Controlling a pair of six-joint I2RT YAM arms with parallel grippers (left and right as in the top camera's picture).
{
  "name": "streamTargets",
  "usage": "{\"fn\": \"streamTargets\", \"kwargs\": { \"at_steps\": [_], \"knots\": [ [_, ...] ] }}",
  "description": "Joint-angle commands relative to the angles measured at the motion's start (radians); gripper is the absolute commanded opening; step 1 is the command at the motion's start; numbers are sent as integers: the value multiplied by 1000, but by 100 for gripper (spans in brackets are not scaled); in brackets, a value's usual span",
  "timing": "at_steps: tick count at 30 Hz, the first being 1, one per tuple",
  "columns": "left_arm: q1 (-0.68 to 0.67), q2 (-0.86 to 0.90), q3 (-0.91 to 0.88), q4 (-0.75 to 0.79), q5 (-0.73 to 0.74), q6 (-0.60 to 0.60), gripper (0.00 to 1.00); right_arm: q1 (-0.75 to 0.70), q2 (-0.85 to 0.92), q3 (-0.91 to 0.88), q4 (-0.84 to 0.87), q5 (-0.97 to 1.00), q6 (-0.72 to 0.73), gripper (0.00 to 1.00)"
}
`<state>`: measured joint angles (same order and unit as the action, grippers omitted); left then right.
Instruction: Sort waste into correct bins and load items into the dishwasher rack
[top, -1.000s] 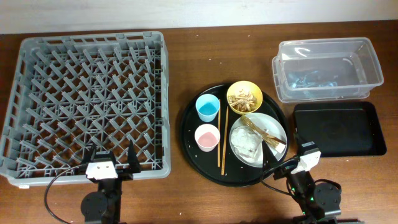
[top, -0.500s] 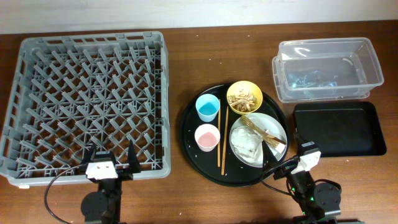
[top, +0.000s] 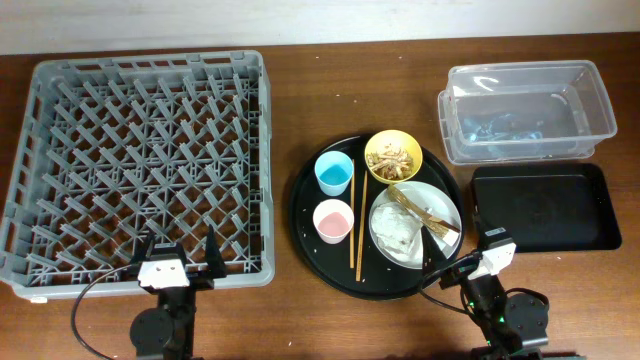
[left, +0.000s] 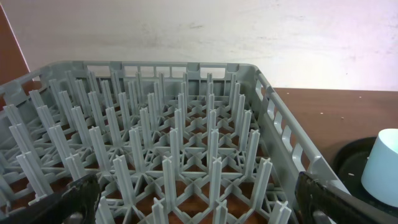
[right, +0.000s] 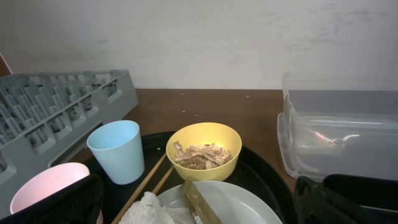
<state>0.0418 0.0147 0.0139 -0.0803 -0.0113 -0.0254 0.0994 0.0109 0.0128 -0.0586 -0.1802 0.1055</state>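
Note:
The grey dishwasher rack (top: 140, 160) lies at the left; it also fills the left wrist view (left: 155, 143). On the round black tray (top: 305, 215) stand the blue cup (top: 333, 172), pink cup (top: 333, 219), yellow bowl (top: 393, 156) of shredded scraps (right: 200, 155), and the plate (top: 440, 205) with white tissue (top: 397, 232) and the gold-brown wrapper (top: 425, 213). Chopsticks (top: 357, 222) lie between cups and plate. The clear tub (top: 520, 108) and flat black tray (top: 545, 205) are at the right. My left gripper (top: 178, 260) is open at the rack's near edge. My right gripper (top: 462, 262) is open by the plate.
Both arm bases sit at the table's front edge. Bare wooden table shows between the rack and the round tray and along the back. The clear tub is empty.

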Motion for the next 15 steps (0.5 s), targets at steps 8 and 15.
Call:
{"fn": "streamTargets", "kwargs": {
  "at_steps": [8,15],
  "knots": [
    [7,-8,-5,0,-3,16,99,6,-7,-7,-2,5,8,98],
    [7,-8,-5,34,51,15,99,5,-7,-7,10,6,8,98]
  ]
}}
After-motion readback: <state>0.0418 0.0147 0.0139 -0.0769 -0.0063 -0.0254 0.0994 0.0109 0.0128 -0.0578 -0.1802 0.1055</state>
